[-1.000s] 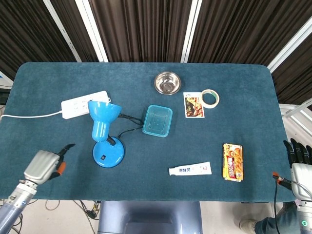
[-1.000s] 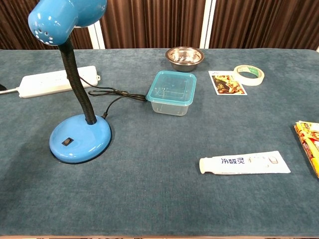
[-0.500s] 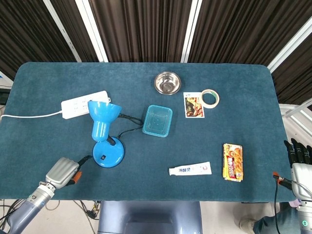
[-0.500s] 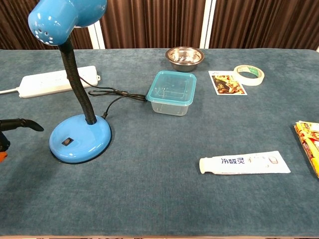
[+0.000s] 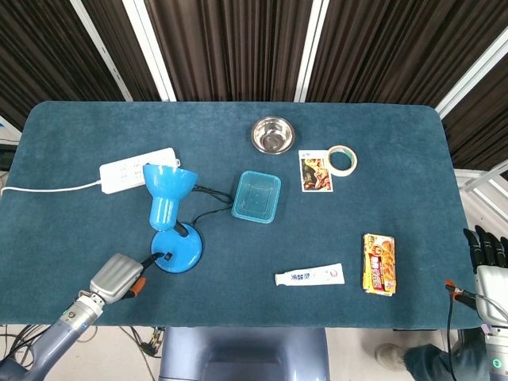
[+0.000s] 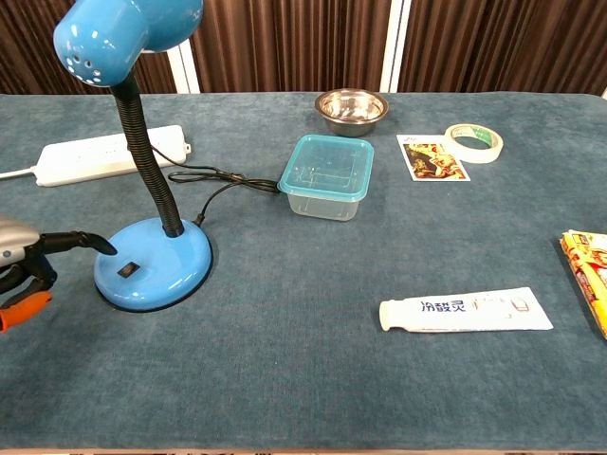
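Head view: left robot hand (image 5: 119, 275) at lower left of frame, holding nothing, one dark finger extended to the round base of the blue gooseneck desk lamp (image 5: 176, 251) on the teal-covered table (image 5: 71, 222). Right robot hand (image 5: 486, 252) at the lower right edge, fingers straight, holding nothing. Chest view: left robot hand (image 6: 24, 267) at left edge, fingertip (image 6: 102, 245) just at the lamp base (image 6: 152, 265); contact uncertain.

"冷酸灵" on toothpaste tube (image 6: 465, 311)
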Robot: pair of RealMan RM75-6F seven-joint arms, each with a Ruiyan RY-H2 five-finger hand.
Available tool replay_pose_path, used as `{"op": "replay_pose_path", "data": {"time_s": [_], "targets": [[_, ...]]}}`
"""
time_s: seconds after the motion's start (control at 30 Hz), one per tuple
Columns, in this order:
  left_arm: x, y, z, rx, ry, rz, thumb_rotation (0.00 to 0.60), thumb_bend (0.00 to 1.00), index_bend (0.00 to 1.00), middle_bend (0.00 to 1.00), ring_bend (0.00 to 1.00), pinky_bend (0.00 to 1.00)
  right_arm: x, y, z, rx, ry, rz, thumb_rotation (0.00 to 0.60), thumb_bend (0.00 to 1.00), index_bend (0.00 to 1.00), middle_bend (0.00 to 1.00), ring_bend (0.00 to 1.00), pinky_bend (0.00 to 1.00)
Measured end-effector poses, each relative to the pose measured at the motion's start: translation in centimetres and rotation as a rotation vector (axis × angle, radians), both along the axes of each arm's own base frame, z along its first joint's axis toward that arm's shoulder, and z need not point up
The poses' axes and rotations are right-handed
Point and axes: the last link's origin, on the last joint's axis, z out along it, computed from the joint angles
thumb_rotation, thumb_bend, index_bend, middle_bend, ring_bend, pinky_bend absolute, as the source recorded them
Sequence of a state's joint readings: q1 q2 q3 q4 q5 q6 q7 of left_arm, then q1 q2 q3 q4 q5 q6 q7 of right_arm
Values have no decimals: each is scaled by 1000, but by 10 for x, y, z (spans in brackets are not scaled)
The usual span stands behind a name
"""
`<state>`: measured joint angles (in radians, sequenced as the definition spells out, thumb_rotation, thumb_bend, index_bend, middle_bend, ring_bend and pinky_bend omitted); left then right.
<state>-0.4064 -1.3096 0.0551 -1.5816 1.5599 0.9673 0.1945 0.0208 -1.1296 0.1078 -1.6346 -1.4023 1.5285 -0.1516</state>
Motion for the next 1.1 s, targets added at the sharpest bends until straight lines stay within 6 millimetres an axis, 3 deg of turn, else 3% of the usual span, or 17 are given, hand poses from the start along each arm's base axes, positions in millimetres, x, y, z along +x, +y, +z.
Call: {"op": "replay_pose_path", "data": {"time_s": [0.5,1.1], "targets": [[0,5,-15,-31,16,11,600,575,123,730,756,859,0,0,0,3,-3,1,600,263,28,46,49,0],[-2,6,-20,-50,29,25,600,560,132,694,722,839,0,0,0,3,-3,0,600,262,28,46,50,0]]}}
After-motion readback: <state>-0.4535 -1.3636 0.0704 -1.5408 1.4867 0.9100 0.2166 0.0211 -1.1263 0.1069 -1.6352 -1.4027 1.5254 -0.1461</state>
